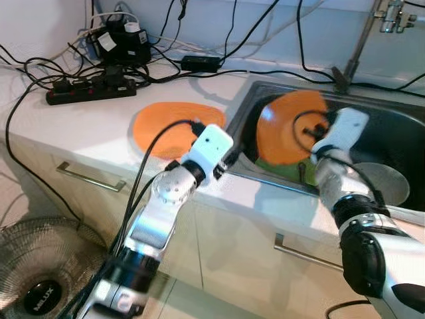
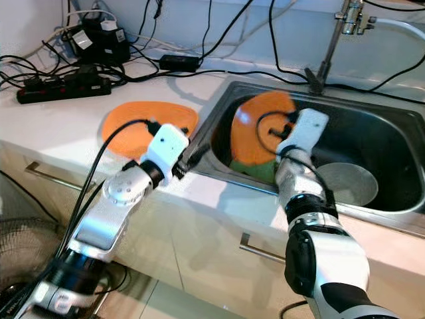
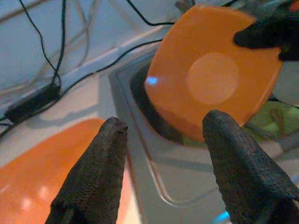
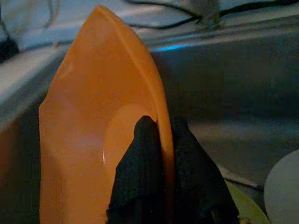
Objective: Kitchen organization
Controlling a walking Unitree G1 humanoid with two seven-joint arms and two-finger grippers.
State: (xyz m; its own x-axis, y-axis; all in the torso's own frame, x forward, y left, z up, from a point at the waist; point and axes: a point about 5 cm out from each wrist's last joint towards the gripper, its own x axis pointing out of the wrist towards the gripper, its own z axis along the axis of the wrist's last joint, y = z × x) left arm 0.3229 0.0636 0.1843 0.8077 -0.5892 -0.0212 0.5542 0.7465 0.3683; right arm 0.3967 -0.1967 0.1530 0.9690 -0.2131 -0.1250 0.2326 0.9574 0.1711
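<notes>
The right gripper (image 4: 161,154) is clamped on the rim of an orange plate (image 1: 285,126), one finger on each face, holding it on edge over the left part of the sink (image 1: 398,133). Under the plate lies something green (image 1: 285,171), and to its right in the basin sits a grey bowl (image 1: 385,181). The tap (image 1: 358,46) rises at the far rim of the sink, just behind the plate.

The left gripper (image 3: 163,140) hovers over the sink's near left corner with its fingers (image 3: 100,163) spread apart and nothing between them. Just left of it a second orange plate (image 1: 169,126) lies flat on the white counter (image 1: 80,129), close to the sink's edge.

Far left on the counter a black power strip (image 1: 89,90) and an adapter (image 1: 199,63) sit in a tangle of cables (image 1: 40,70) that run along the wall. Drawer handles (image 1: 89,176) line the cabinet front below, and a fan (image 1: 40,272) stands on the floor at near left.
</notes>
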